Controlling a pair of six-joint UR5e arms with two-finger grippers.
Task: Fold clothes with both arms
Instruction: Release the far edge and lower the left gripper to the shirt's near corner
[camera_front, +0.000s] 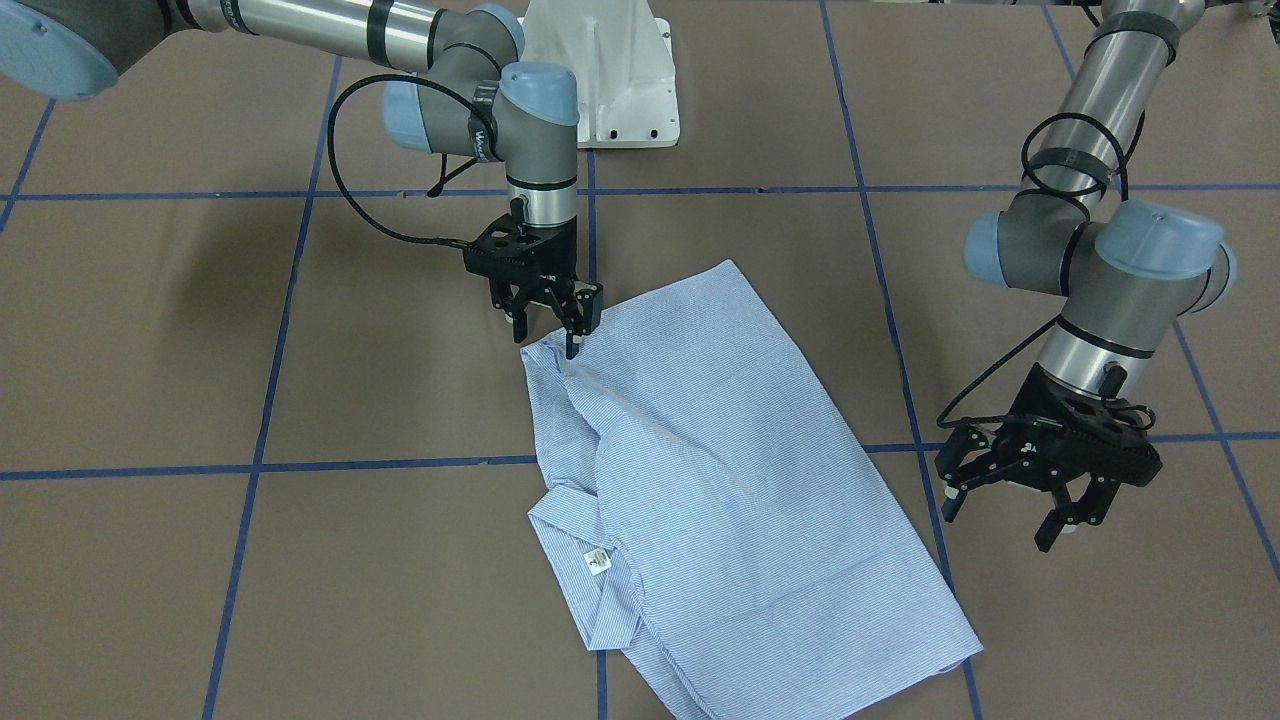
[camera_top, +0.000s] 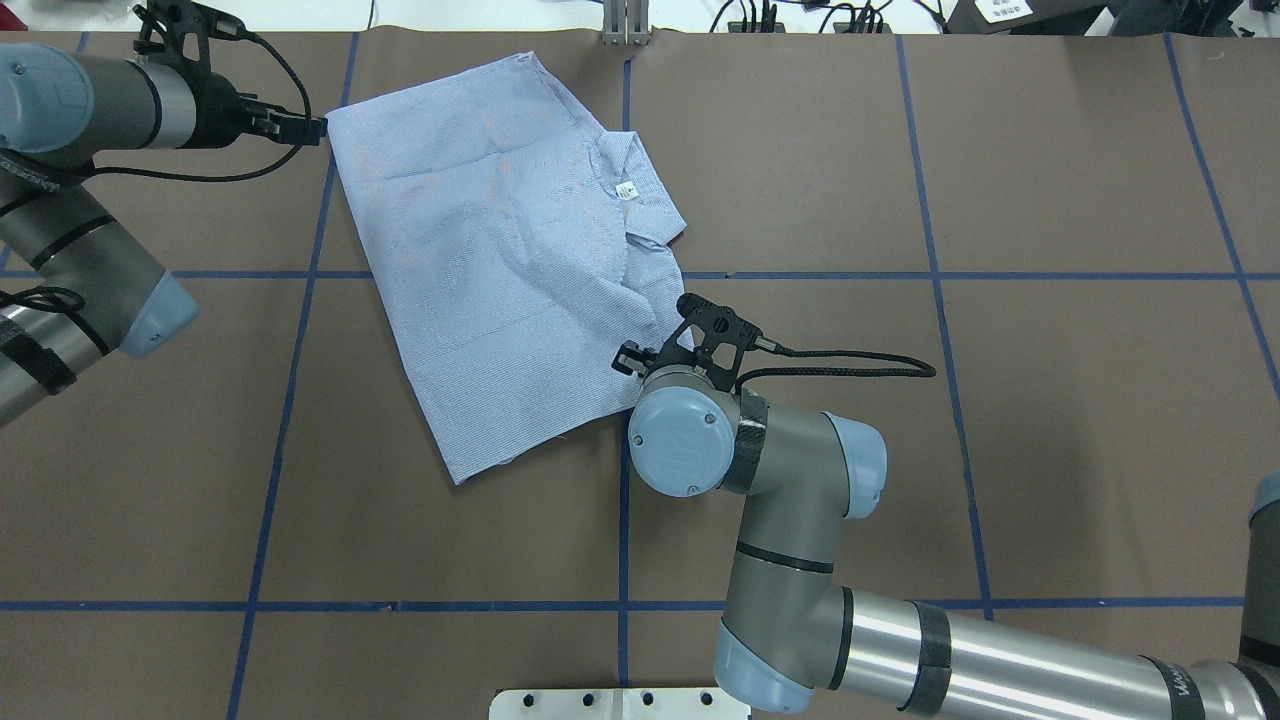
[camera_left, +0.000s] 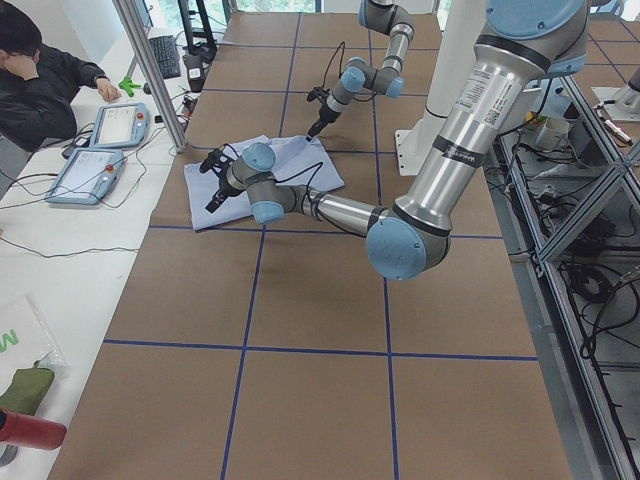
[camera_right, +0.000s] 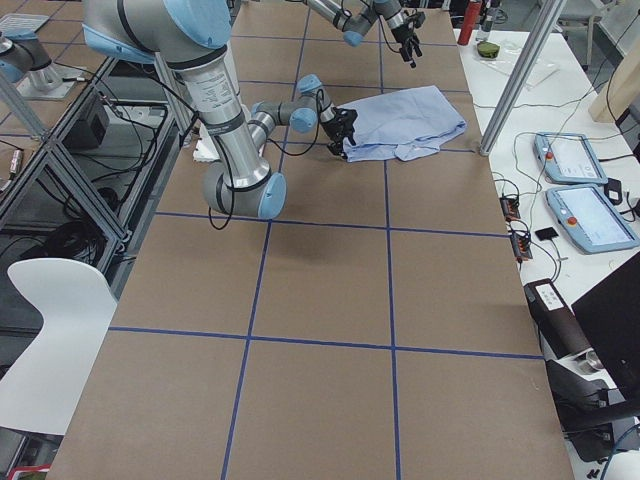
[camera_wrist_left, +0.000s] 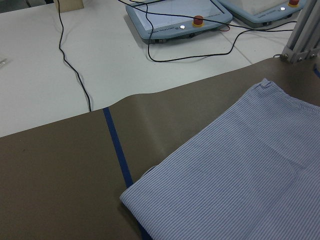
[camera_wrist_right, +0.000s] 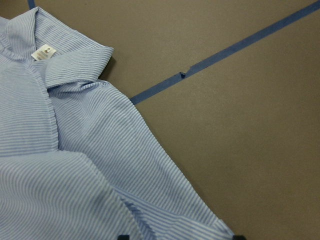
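The light blue striped shirt (camera_front: 720, 470) lies partly folded on the brown table, with its collar and white neck label (camera_front: 598, 562) facing up. It also shows in the overhead view (camera_top: 500, 260). My right gripper (camera_front: 548, 338) is open at the shirt's shoulder corner, and one fingertip touches the cloth edge. In the right wrist view the shirt's edge (camera_wrist_right: 150, 200) lies between the two spread tips. My left gripper (camera_front: 1000, 520) is open and empty. It hovers just off the shirt's opposite side, near a corner (camera_top: 335, 115). The left wrist view shows that corner (camera_wrist_left: 240, 185) but no fingers.
The white pedestal base (camera_front: 610, 80) stands behind the shirt. Blue tape lines (camera_front: 260, 465) grid the table. Teach pendants (camera_wrist_left: 175, 17) with cables lie on the white bench beyond the table edge, next to an aluminium post (camera_wrist_left: 305, 30). An operator (camera_left: 40, 70) sits there.
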